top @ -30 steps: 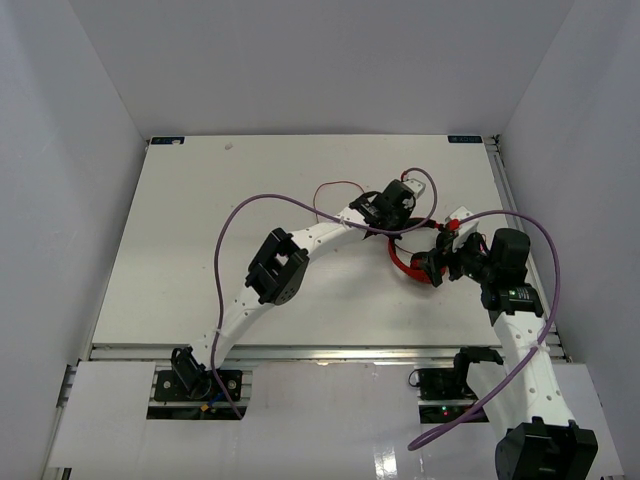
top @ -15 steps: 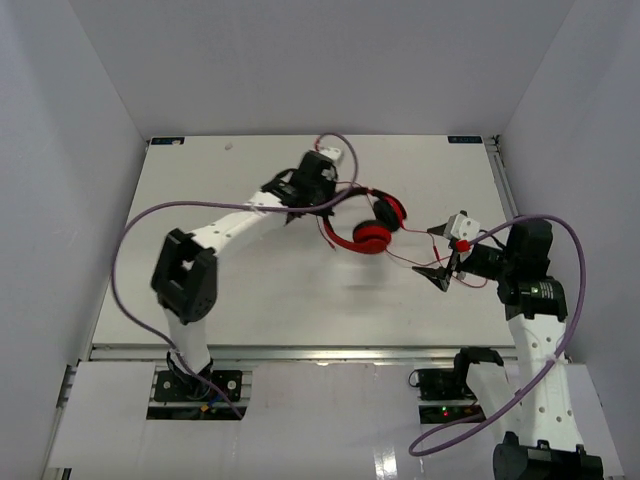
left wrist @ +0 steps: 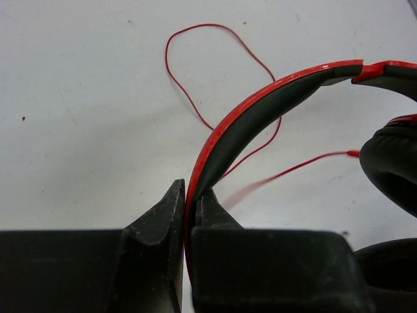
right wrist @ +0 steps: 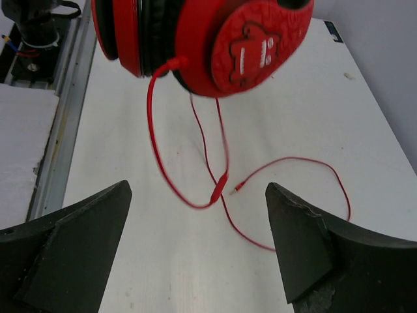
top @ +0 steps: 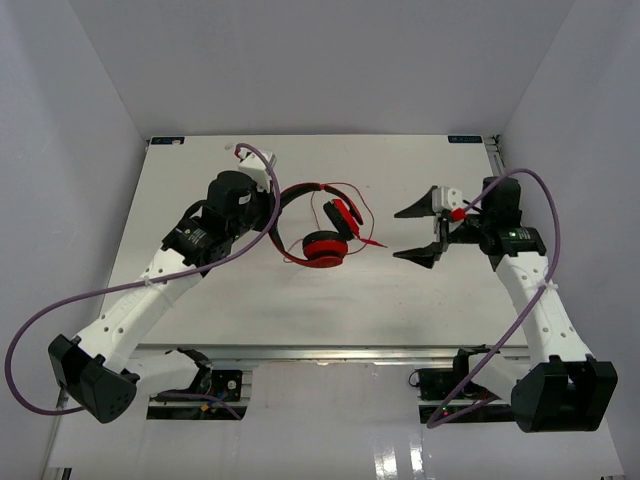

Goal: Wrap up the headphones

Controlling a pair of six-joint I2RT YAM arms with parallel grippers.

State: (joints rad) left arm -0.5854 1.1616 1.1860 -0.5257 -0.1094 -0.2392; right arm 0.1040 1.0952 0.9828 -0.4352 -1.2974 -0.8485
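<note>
Got the left tool point(left wrist: 189, 195) pinched shut on the black-lined band of the headphones point(top: 325, 248), hanging them above the middle of the table point(top: 400, 300) with the thin red cable point(right wrist: 154, 140) looping down onto it. Got the right tool point(top: 400, 235) spread wide just right of the cups, gripping nothing.

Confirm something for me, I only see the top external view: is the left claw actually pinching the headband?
Observer: Yes. The left wrist view shows the left claw shut on the headband, clamped edge-on.
Operator: And the other arm, holding anything?
Observer: No. Its wrist view shows the right claw wide open and empty, the red cable hanging from an ear cup ahead.
Operator: Wrapped yet?
Observer: No. The left wrist view shows the cable in a loose loop, wound around nothing.
</note>
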